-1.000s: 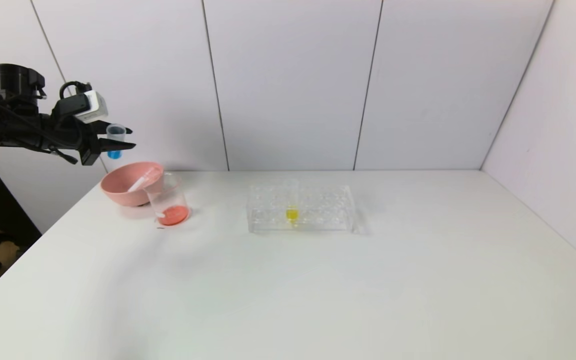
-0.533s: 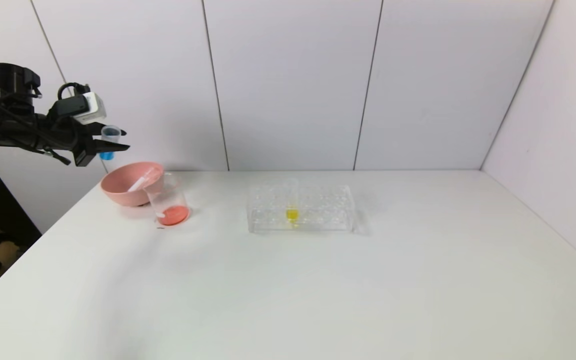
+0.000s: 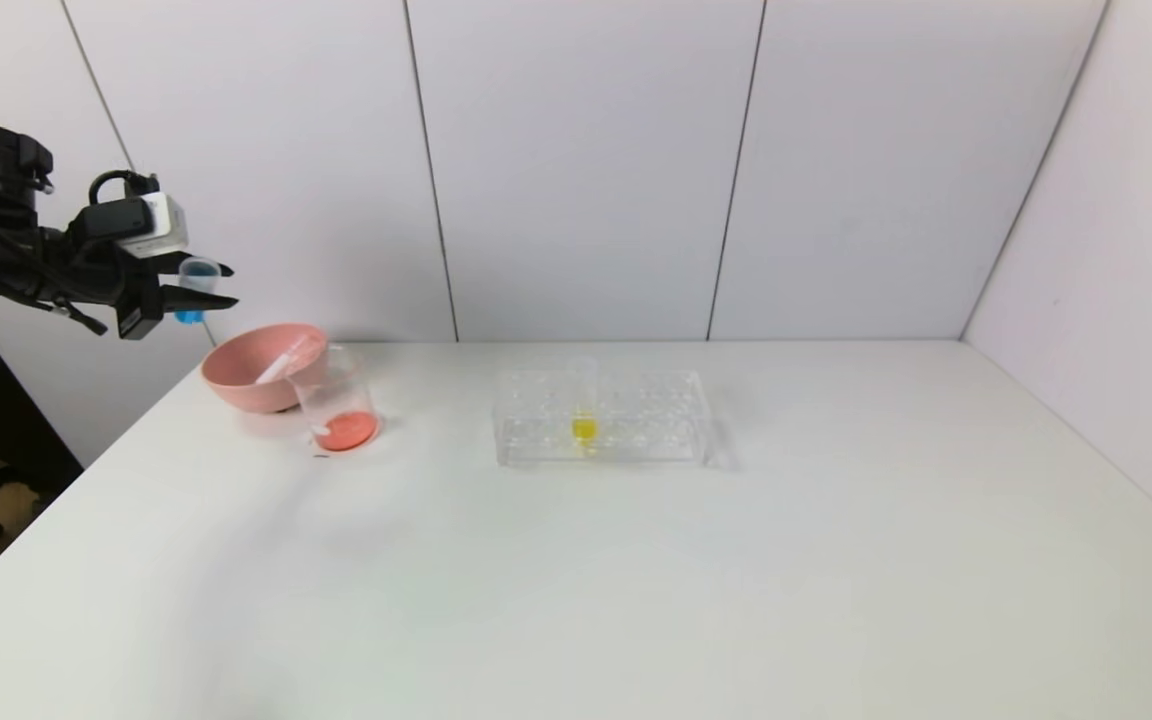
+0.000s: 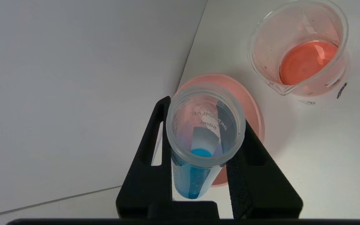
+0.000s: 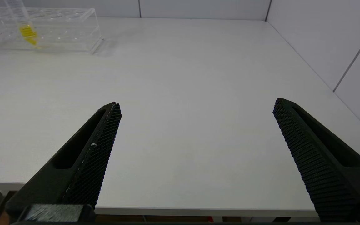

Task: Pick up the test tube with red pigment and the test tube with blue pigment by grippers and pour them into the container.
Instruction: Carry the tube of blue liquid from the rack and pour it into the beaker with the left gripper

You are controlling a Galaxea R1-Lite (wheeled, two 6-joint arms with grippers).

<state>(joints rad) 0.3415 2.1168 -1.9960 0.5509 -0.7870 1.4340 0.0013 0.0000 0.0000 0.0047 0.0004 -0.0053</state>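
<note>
My left gripper (image 3: 208, 285) is shut on the test tube with blue pigment (image 3: 193, 292) and holds it upright in the air, left of and above the pink bowl (image 3: 236, 372). In the left wrist view the tube (image 4: 195, 178) sits between the black fingers (image 4: 150, 156), with blue liquid at its bottom. The container (image 3: 338, 405), a clear beaker with orange-red liquid, stands on the table beside the bowl and also shows in the left wrist view (image 4: 298, 56). No tube holding red liquid is in view. My right gripper (image 5: 197, 104) is open and empty above the table's near edge.
A clear tube (image 3: 281, 362) with no visible liquid lies in the pink bowl. A clear tube rack (image 3: 636, 415) at mid-table holds a tube with yellow liquid (image 3: 584, 425). Walls close the back and right sides. The table's left edge (image 3: 86, 470) runs below my left arm.
My left gripper has moved slightly left with the blue tube, away from the bowl and beaker. Nothing on the table has moved.
</note>
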